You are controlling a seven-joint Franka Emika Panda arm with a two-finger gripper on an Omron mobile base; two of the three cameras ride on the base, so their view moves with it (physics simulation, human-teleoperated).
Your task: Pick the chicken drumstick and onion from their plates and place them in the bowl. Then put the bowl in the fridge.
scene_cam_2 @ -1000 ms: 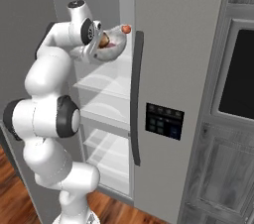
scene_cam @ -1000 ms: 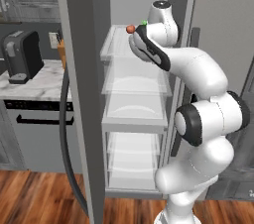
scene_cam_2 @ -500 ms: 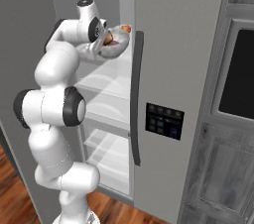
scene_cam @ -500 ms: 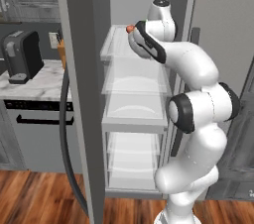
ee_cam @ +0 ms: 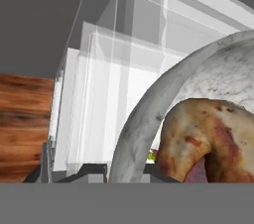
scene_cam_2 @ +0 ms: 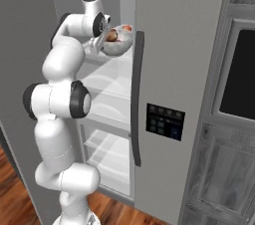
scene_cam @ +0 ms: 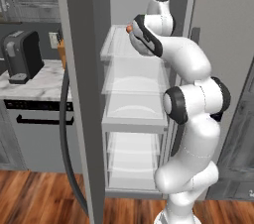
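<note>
Since the earlier frame your arm had reached deeper into the fridge (scene_cam_2: 179,45), the claw (scene_cam_2: 102,40) closed on the rim of the bowl (scene_cam_2: 119,46) holding the chicken drumstick (ee_cam: 198,134) over the top shelf (scene_cam: 119,49); you next needed to set it down and release.

coffee machine (scene_cam: 22,55) on marble counter (scene_cam: 37,83) | dishwasher (scene_cam: 42,134) below | wood floor (scene_cam: 34,196)

place: home kitchen | signs: open fridge (scene_cam: 134,104) | coffee machine (scene_cam: 21,55) on marble counter (scene_cam: 39,83) | wall oven (scene_cam_2: 238,74)
</note>
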